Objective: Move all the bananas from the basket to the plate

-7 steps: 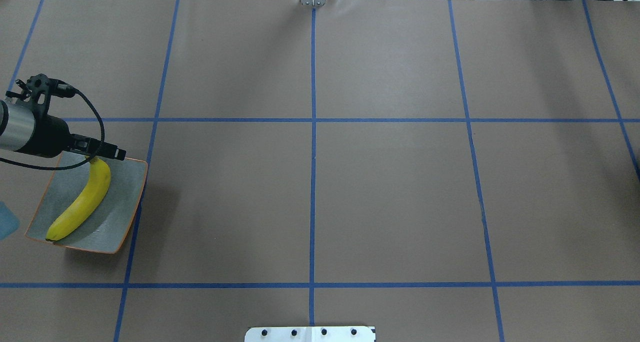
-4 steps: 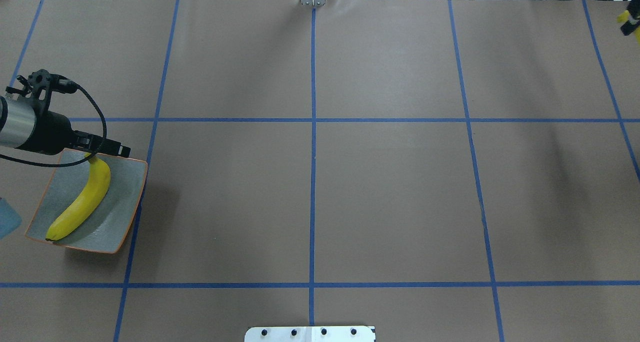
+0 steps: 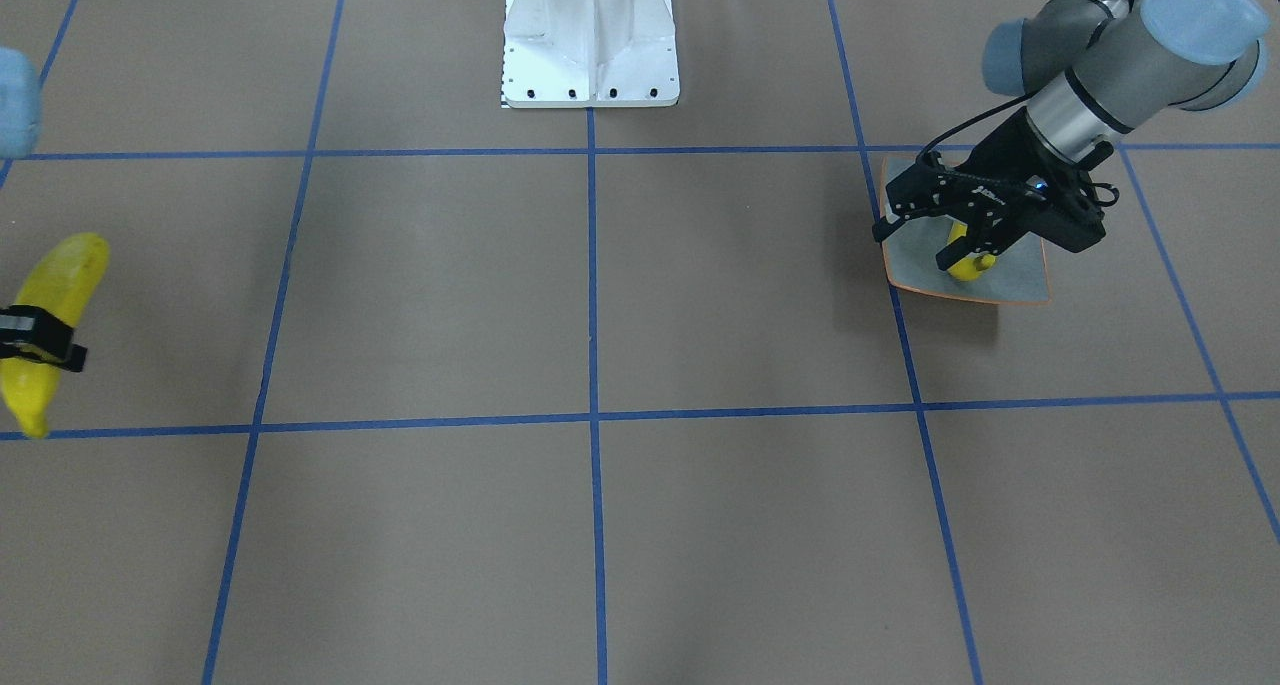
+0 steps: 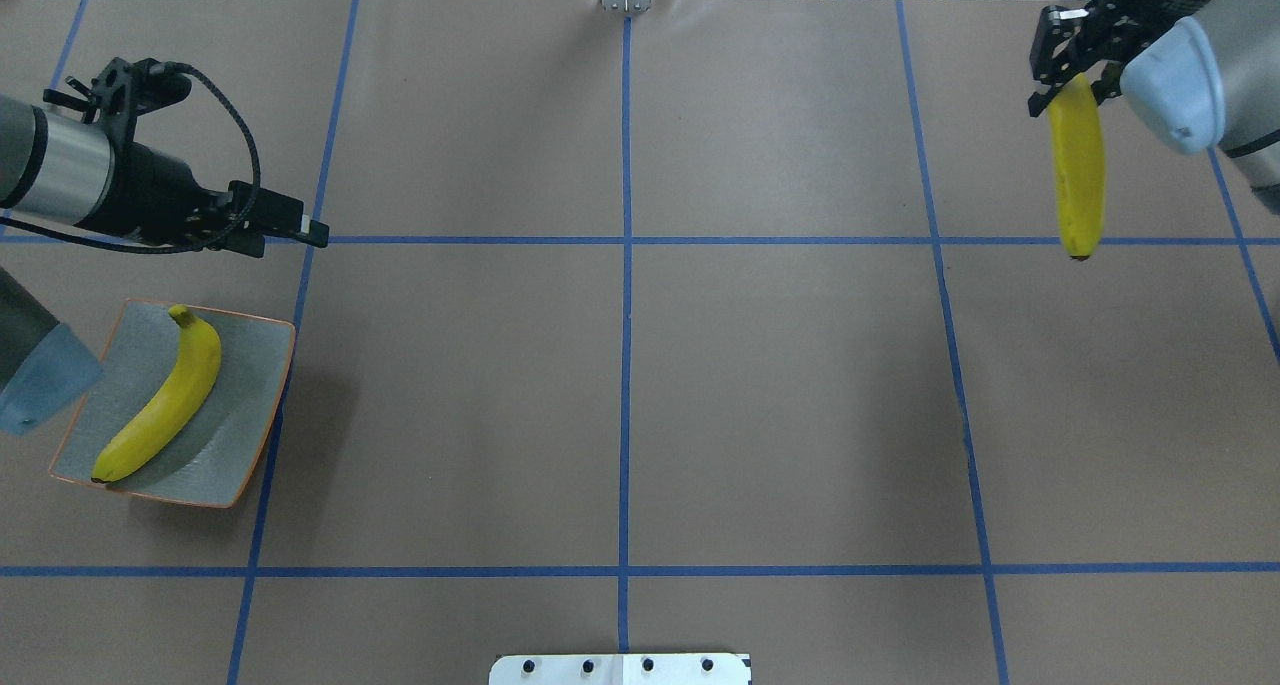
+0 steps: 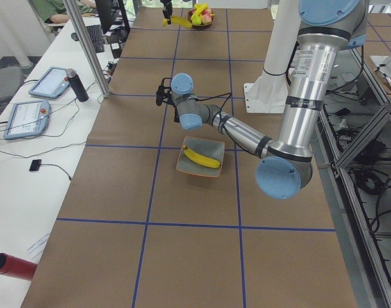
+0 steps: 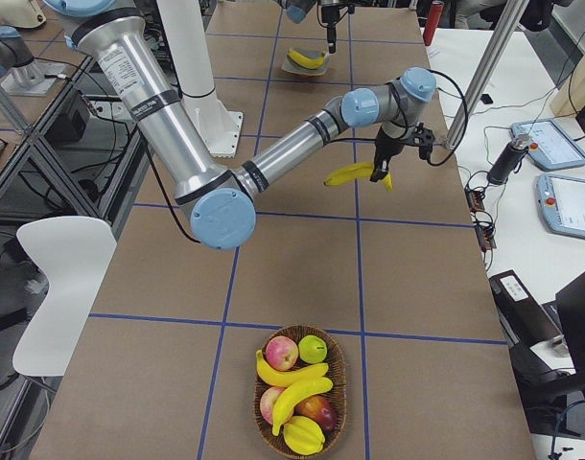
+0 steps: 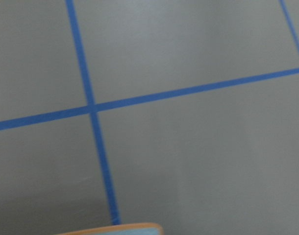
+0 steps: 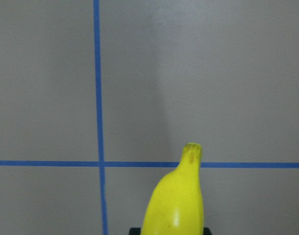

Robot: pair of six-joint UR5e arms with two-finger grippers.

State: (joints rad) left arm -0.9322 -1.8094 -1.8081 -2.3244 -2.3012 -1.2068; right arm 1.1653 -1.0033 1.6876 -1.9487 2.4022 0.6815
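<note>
Lifting away from where it was near the stem a second ago, the left pincer is hovering released just beyond the plate. On the plate the first banana is lying diagonally. Far across the desk, the right pincer, newly come into the overhead view, is clenching the second banana near its middle, so both ends are sticking out. The long carry is the main risk: on the way the banana could swing or slip out. It could also land on the first banana and roll off the rim, or the arms could crowd each other at the plate. More bananas are waiting in the basket.
</note>
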